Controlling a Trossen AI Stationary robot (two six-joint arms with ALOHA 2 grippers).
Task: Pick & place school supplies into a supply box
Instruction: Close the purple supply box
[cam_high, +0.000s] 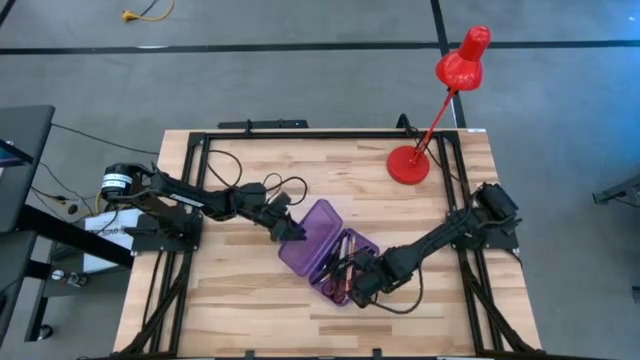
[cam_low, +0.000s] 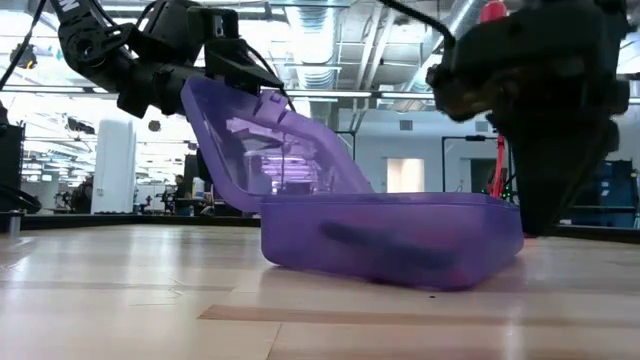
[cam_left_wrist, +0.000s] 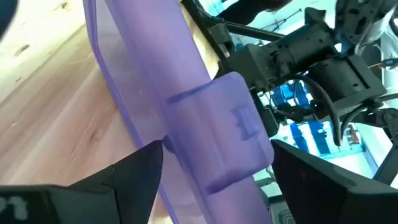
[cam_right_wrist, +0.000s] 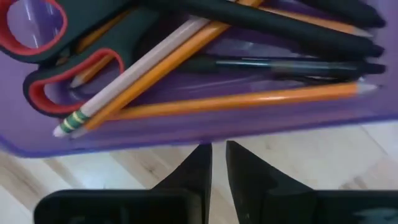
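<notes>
Several pencils (cam_right_wrist: 205, 106), pens (cam_right_wrist: 286, 65) and scissors (cam_right_wrist: 68, 56) are seen inside the purple supply box (cam_high: 300, 255). Its lid (cam_left_wrist: 155, 93) is straddled by the released left hand (cam_left_wrist: 211, 180). The right hand (cam_right_wrist: 217, 165) is nearly clenched, empty, beside the box.

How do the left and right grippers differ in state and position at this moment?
The left gripper stands open with the purple box's lid between its fingers; the right gripper has its fingers nearly together, holding nothing. The left is at the raised lid; the right hangs at the box's tray, just outside its edge. Both are at the same box.
</notes>
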